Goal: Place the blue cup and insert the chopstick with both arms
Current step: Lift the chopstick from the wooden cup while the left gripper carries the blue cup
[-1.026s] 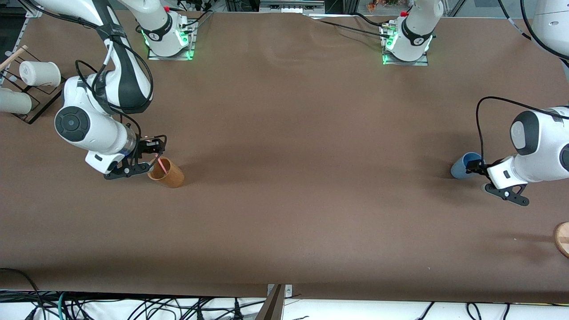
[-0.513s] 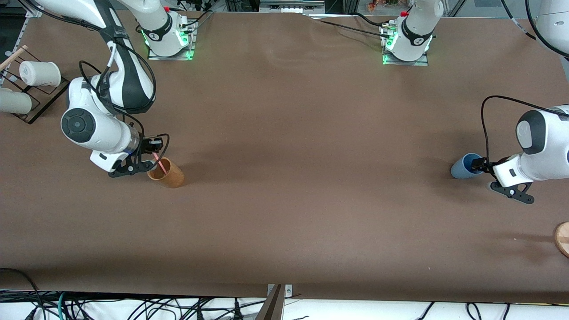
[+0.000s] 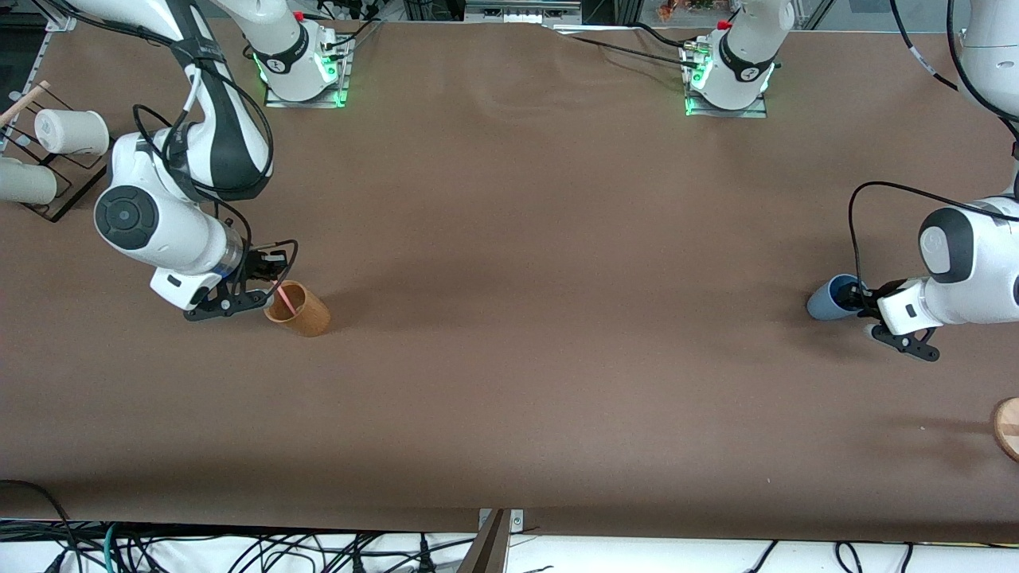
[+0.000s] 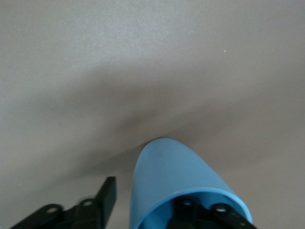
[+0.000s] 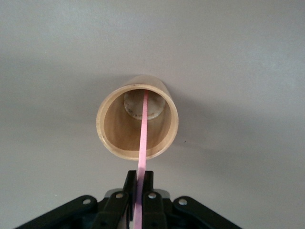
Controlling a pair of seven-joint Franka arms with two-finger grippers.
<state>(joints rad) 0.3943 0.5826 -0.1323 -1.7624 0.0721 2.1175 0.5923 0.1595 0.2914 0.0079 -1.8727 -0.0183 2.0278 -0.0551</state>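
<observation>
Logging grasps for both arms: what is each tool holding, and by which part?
The right tool pinches the pink chopstick near its upper end, its tip inside the tan cup. The left tool holds nothing yet; it is closing on the blue cup's rim wall.

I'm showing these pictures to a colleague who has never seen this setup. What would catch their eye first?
Probably the pink chopstick, pinched in the right gripper with its lower end down inside the tan cup toward the right arm's end of the table. Next, at the left arm's end, the blue cup: the left gripper has one finger inside its rim and one outside.
</observation>
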